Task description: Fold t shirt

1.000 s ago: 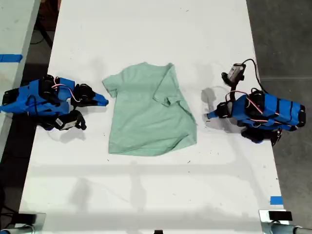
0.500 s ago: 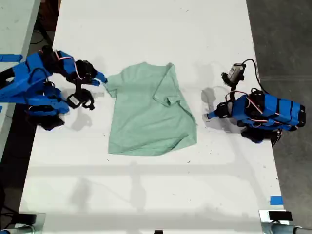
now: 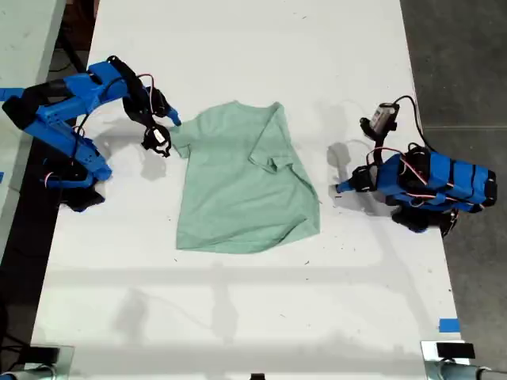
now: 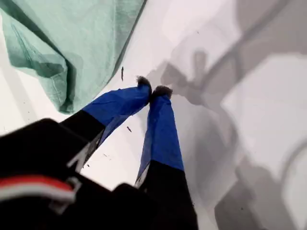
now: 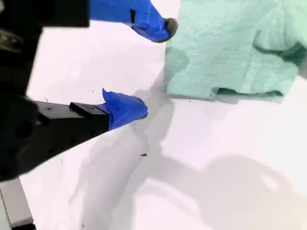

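t shirt (image 4: 72, 43) cut off by both wrist views' edges; underside folds hidden

White table (image 3: 261, 47): mint t shirt (image 3: 238, 190) lying flat, partly folded, mid-table.

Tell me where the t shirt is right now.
The t shirt lies on the white table near the middle of the exterior view, between the two blue arms, with my second gripper at its sleeve.
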Motion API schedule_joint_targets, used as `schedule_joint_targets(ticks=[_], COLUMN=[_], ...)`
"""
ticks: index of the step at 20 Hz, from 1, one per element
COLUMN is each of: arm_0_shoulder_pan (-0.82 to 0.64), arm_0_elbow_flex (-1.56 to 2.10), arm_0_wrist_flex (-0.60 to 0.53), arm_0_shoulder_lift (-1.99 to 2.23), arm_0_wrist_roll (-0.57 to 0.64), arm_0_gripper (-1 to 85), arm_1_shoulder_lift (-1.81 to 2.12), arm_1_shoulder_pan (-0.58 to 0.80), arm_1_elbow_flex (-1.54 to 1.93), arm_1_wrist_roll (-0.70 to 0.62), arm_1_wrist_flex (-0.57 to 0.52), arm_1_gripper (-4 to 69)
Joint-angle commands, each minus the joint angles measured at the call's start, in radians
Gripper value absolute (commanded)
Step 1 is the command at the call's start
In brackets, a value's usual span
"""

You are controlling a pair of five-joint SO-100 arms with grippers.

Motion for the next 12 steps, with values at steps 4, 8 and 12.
schedule_joint_targets(ticks=[4, 8, 12], arm_0_shoulder_pan=[0.008, 0.049, -0.011], arm_0_elbow_flex=[0.025, 0.028, -0.035], arm_0_wrist_flex=[-0.087, -0.118, -0.140], arm_0_shoulder_lift=[-0.074, -0.133, -0.420], arm_0_wrist_roll=[0.003, -0.037, -0.026], arm_0_gripper=[21.4, 15.9, -0.1], arm_1_shoulder_lift=[0.005, 0.005, 0.005], arm_1_shoulder_pan=[-0.009, -0.009, -0.012], arm_1_elbow_flex=[0.049, 0.049, 0.049], arm_1_wrist_roll=[-0.014, -0.014, -0.011], arm_1_wrist_flex=[-0.028, -0.028, -0.028], arm_1_gripper=[3.8, 3.8, 3.6])
